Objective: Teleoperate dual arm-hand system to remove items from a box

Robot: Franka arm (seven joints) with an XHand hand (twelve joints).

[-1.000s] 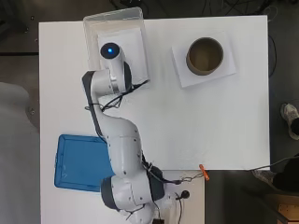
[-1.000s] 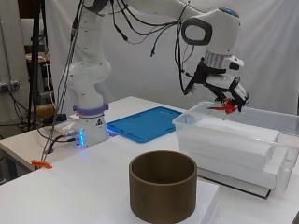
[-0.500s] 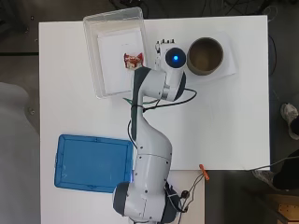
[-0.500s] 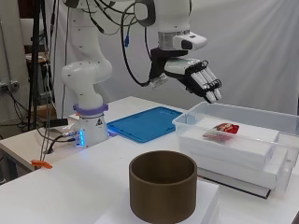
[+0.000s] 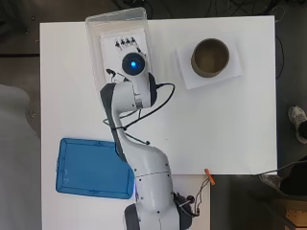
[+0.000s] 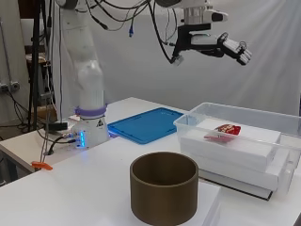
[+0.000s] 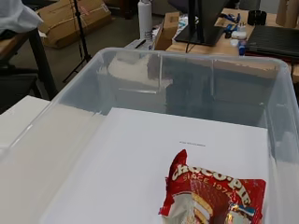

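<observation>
So there's one clear plastic box, one red snack packet, one brown cylinder container and one blue tray on the go here. Everything sits on a white table; the cylinder stands on a white sheet at the upper right of the overhead view, the tray lies lower left, the box is at the upper left edge. A small orange clip sits near the table's bottom edge. The side view has a white curtain behind, and the wrist view shows cardboard boxes, a stand and a cluttered desk past the box wall.

The packet lies on a white block inside the box, toward the right in the side view. The hand hangs high above the box, well apart from the packet, fingers partly bent downward and side by side, holding nothing.
</observation>
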